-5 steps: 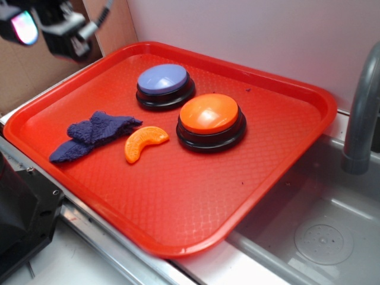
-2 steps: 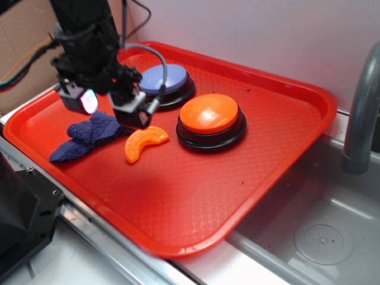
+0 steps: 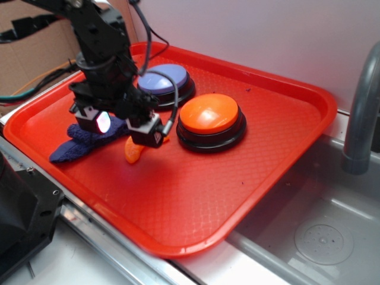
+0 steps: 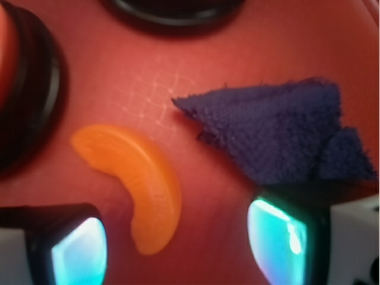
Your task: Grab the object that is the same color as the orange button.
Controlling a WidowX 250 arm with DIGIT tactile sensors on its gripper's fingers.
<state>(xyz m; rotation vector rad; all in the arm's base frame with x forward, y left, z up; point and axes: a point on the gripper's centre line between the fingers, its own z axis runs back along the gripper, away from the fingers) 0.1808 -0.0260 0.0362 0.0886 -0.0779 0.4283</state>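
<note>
Kitchen-like bench: sink [image 3: 320,231], faucet [image 3: 361,113].
</note>
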